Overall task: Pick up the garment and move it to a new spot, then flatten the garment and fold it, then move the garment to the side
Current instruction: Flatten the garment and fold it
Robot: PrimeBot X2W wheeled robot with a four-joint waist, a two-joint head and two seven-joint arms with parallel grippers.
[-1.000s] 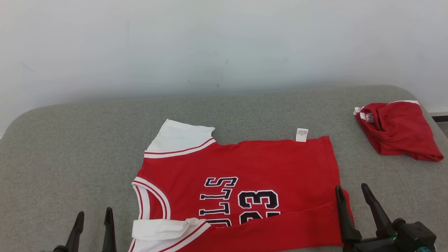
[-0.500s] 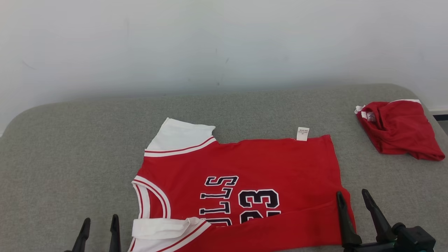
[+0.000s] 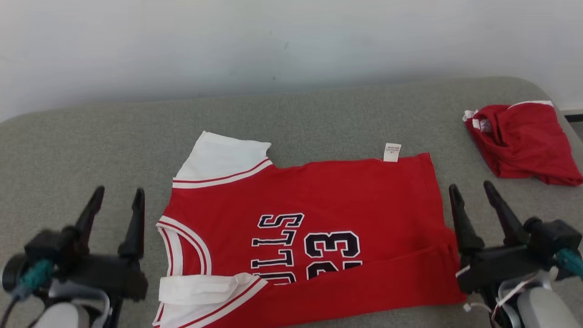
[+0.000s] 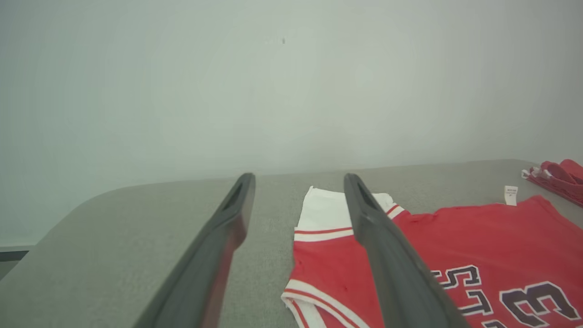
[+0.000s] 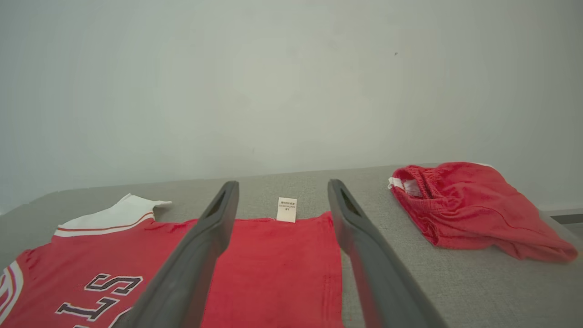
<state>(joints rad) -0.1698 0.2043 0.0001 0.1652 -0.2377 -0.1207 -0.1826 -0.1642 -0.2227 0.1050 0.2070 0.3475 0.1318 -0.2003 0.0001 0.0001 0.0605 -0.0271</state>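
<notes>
The garment (image 3: 319, 200) is a red jersey with white sleeves and dark lettering, spread flat in the middle of the grey table, its near edge folded over. My left gripper (image 3: 117, 196) stands open just left of the collar side, above the table. At the jersey's hem side my right gripper (image 3: 471, 190) is open too, holding nothing. In the left wrist view the white sleeve (image 4: 328, 212) lies just beyond my fingers (image 4: 387, 255). Through the right wrist view I see the hem and its white label (image 5: 286, 209) between my fingers (image 5: 364, 255).
A bunched red garment (image 3: 524, 141) with white trim lies at the far right of the grey table (image 3: 91, 141), also in the right wrist view as a red heap (image 5: 473, 209). A pale wall (image 3: 273, 41) stands directly behind the table's back edge.
The head camera has tilted down, so the whole scene sits higher. Both grippers have come into fuller view beside the jersey, still open. The jersey lies as before.
</notes>
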